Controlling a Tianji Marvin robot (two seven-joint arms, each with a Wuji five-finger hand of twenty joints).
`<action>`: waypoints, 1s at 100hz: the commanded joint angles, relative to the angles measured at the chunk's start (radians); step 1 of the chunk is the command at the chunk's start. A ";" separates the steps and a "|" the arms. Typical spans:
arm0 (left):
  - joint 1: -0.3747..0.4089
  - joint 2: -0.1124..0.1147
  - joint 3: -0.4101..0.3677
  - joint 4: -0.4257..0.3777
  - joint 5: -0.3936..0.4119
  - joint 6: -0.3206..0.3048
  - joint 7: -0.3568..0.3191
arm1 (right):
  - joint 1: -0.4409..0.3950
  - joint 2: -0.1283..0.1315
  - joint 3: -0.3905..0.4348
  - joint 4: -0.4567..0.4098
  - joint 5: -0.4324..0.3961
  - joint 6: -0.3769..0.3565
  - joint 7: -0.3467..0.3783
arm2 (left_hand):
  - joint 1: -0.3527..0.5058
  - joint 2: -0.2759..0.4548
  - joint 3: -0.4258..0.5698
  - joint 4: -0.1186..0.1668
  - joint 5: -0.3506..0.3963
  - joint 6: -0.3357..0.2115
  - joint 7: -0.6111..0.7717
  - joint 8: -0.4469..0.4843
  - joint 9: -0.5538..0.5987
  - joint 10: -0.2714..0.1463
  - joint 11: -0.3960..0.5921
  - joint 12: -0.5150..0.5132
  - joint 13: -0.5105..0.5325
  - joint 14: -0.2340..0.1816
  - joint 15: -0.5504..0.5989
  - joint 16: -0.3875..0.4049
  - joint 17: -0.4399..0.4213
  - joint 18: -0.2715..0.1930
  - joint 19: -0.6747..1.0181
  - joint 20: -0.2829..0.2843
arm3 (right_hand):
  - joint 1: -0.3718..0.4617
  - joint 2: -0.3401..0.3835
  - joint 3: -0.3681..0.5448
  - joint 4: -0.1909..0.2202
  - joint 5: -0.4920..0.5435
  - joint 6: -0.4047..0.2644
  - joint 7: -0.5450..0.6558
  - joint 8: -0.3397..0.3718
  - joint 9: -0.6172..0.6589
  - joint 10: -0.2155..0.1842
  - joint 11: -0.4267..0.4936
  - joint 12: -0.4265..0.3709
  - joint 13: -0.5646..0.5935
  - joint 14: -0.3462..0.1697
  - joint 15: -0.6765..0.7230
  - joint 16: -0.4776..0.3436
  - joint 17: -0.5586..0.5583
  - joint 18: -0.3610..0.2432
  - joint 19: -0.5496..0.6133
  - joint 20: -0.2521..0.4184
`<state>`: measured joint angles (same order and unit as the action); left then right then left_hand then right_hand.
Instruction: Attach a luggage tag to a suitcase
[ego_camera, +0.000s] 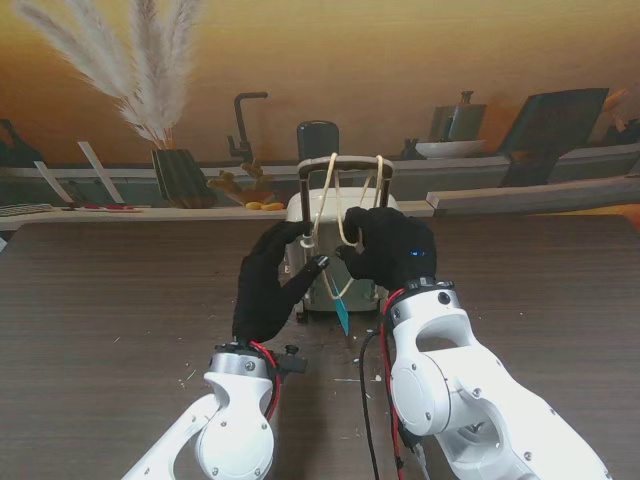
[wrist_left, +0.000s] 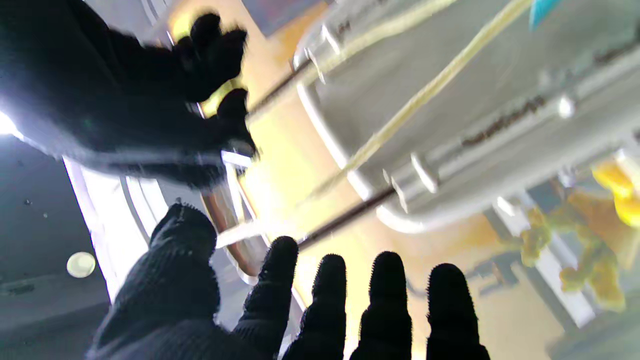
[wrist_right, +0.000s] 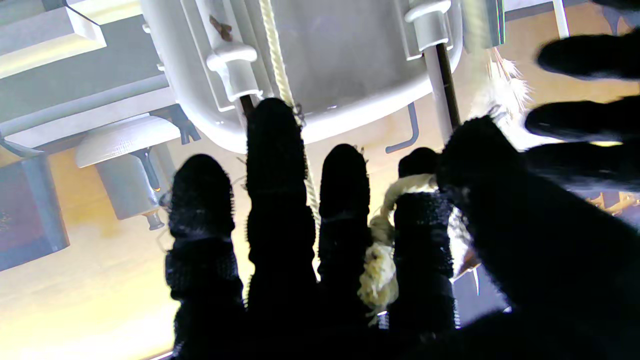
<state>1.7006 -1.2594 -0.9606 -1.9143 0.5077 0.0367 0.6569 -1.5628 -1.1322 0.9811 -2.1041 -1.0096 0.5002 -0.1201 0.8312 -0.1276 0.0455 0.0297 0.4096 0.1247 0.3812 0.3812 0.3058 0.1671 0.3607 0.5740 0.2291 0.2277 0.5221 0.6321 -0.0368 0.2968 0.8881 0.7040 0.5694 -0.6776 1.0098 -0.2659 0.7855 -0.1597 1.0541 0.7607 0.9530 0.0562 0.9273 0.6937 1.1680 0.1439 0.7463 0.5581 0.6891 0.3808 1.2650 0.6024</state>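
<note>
A small white suitcase (ego_camera: 298, 210) stands upright mid-table, its pull handle (ego_camera: 345, 162) raised. A cream cord (ego_camera: 322, 200) loops over that handle, and a teal tag (ego_camera: 342, 314) hangs from it in front of the case. My right hand (ego_camera: 392, 250) is at the case's front, part open around the cord (wrist_right: 382, 235), which wraps its forefinger under the thumb. My left hand (ego_camera: 268, 290) is beside it with fingers (wrist_left: 385, 300) stretched apart, holding nothing I can see. The left wrist view shows the suitcase (wrist_left: 450, 75), the cord (wrist_left: 425, 90) and the right hand (wrist_left: 125, 100).
A dark vase of pampas grass (ego_camera: 180, 175) and a yellow toy (ego_camera: 250, 190) stand on the ledge behind the table. A dark rounded object (ego_camera: 318, 140) rises behind the suitcase. A black cable (ego_camera: 365, 400) runs beside my right forearm. Small crumbs lie on the wood.
</note>
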 joint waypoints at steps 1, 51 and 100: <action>0.014 -0.011 -0.016 -0.002 0.025 0.004 0.025 | -0.007 0.004 0.003 -0.005 0.000 -0.005 0.009 | 0.005 0.032 -0.010 0.004 0.026 0.013 -0.011 -0.018 0.007 0.005 0.005 -0.017 -0.002 -0.019 0.002 -0.006 0.004 -0.074 -0.002 0.013 | 0.042 0.014 0.007 -0.003 0.000 0.009 0.030 0.033 -0.023 0.012 -0.012 -0.007 -0.010 0.006 -0.009 -0.009 -0.007 0.004 -0.004 0.000; -0.060 0.004 -0.133 0.082 0.069 -0.079 0.028 | -0.025 0.004 0.011 -0.009 -0.003 -0.026 -0.009 | 0.135 -0.072 0.196 -0.042 -0.134 -0.053 -0.047 -0.129 -0.026 -0.120 -0.015 -0.098 0.062 -0.140 -0.071 -0.096 0.031 -0.108 -0.064 -0.030 | 0.039 0.020 0.003 -0.002 -0.001 0.001 0.026 0.037 -0.018 0.010 -0.011 -0.009 -0.008 0.008 -0.008 -0.006 -0.006 0.006 -0.004 0.002; -0.242 0.017 -0.085 0.255 -0.005 -0.126 -0.138 | -0.037 0.005 0.013 -0.014 -0.009 -0.043 -0.018 | -0.052 -0.176 0.320 -0.052 -0.039 -0.073 -0.046 -0.149 0.036 -0.119 -0.049 -0.169 0.077 -0.171 -0.233 -0.245 0.036 -0.132 -0.325 -0.205 | 0.041 0.022 0.001 -0.002 0.001 -0.001 0.023 0.035 -0.014 0.010 -0.012 -0.009 -0.005 0.009 -0.008 -0.004 -0.004 0.006 -0.004 0.003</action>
<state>1.4785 -1.2414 -1.0523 -1.6629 0.5016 -0.0815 0.5424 -1.5952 -1.1313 0.9933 -2.1122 -1.0166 0.4613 -0.1478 0.8254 -0.2804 0.3654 -0.0012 0.3207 0.1242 0.3166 0.2496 0.3263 0.0683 0.3337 0.4358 0.2887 0.0717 0.3140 0.4191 0.0101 0.2468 0.5997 0.5254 0.5694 -0.6652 1.0095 -0.2659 0.7854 -0.1593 1.0541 0.7715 0.9530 0.0564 0.9273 0.6935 1.1680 0.1444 0.7446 0.5581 0.6891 0.3808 1.2630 0.6017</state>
